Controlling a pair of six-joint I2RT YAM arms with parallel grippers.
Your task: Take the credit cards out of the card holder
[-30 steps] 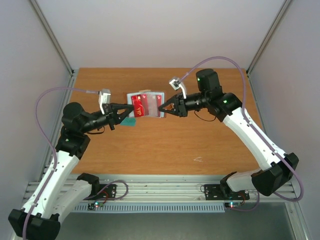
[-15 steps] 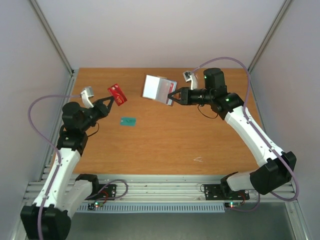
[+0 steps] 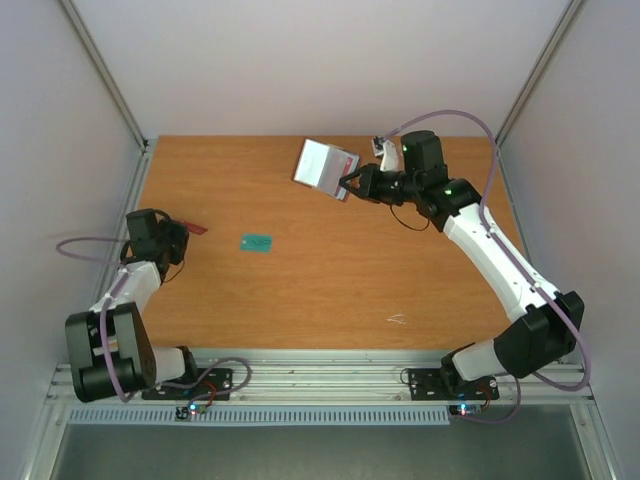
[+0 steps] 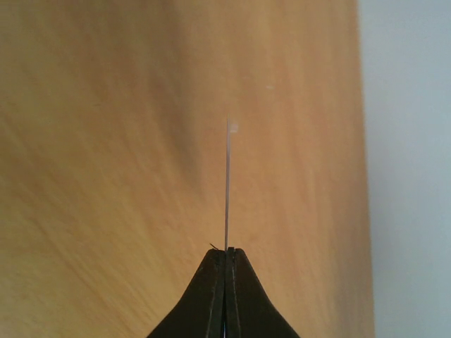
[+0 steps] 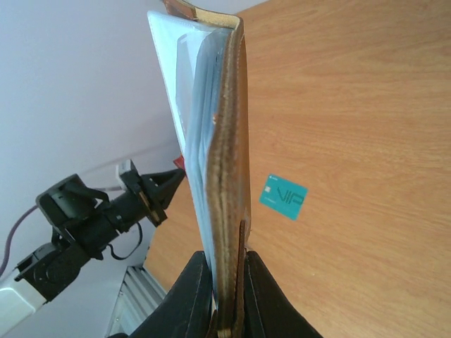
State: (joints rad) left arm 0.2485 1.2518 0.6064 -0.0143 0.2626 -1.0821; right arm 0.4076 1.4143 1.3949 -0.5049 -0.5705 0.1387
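Observation:
My right gripper (image 3: pixel 347 184) is shut on the card holder (image 3: pixel 323 167), held up above the far middle of the table; its pale lining faces up. In the right wrist view the holder (image 5: pixel 229 162) stands edge-on between my fingers, brown leather on the right, pale pockets on the left. My left gripper (image 3: pixel 183 229) is at the table's left edge, shut on a reddish-brown card (image 3: pixel 197 228). The left wrist view shows that card (image 4: pixel 227 190) edge-on as a thin line. A teal-green card (image 3: pixel 257 242) lies flat on the table, also seen in the right wrist view (image 5: pixel 283 197).
The wooden table (image 3: pixel 330 290) is walled by pale panels on left, back and right. A small white scratch mark (image 3: pixel 396 320) lies near the front right. The left arm is folded back close to its base at the table's left edge.
My left gripper has pulled the reddish-brown card out of the holder and swung it left to the table's edge. My right gripper has moved the holder down and back.

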